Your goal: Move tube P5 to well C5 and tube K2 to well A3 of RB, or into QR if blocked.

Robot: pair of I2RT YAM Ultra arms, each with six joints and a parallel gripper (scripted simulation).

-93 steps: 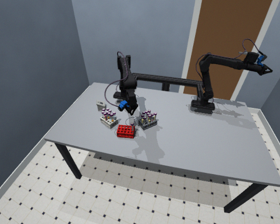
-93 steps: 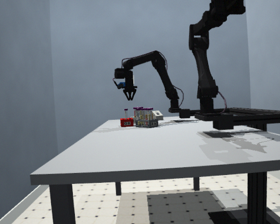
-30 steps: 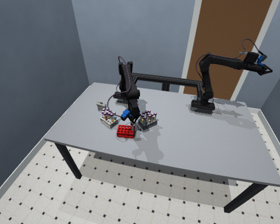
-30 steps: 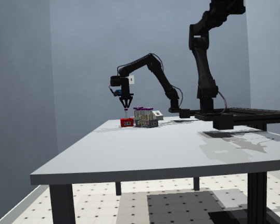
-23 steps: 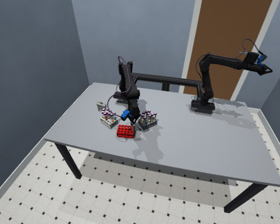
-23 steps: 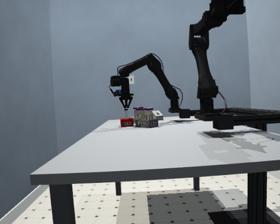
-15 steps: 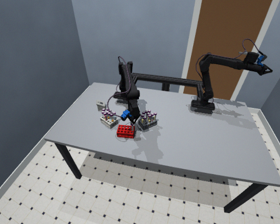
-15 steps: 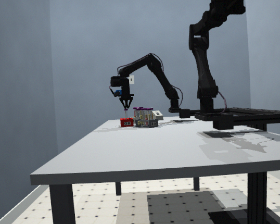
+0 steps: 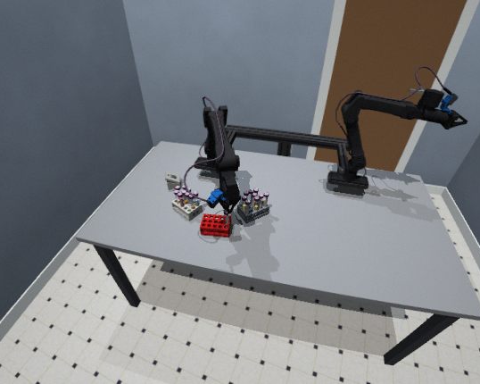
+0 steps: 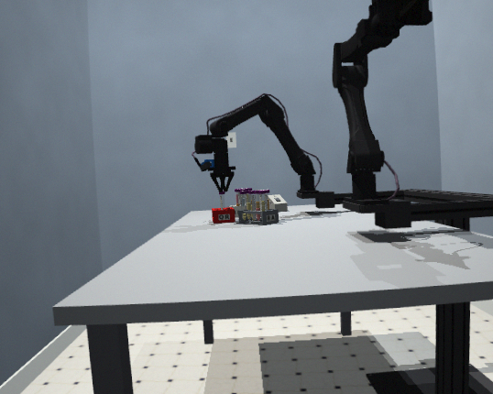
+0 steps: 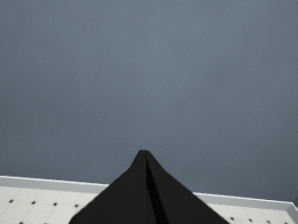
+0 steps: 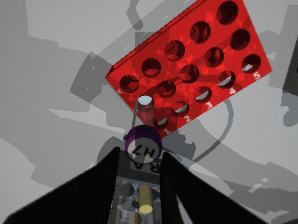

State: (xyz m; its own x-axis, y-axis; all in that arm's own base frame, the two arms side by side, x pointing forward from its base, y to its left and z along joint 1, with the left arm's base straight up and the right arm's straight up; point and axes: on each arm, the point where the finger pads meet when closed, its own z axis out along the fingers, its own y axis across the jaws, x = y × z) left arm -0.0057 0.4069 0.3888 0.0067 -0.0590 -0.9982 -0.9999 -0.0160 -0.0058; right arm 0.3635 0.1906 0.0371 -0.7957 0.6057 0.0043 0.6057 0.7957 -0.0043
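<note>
Pointing down, the right gripper (image 9: 227, 211) (image 10: 222, 191) (image 12: 140, 157) is spreading its fingers a little around tube H7 (image 9: 227, 218) (image 10: 222, 200) (image 12: 143, 144), which is standing in the red rack (image 9: 215, 234) (image 10: 215, 216) (image 12: 144, 81). The left gripper (image 9: 465, 121) (image 11: 143, 158) is pressing its fingers together.
</note>
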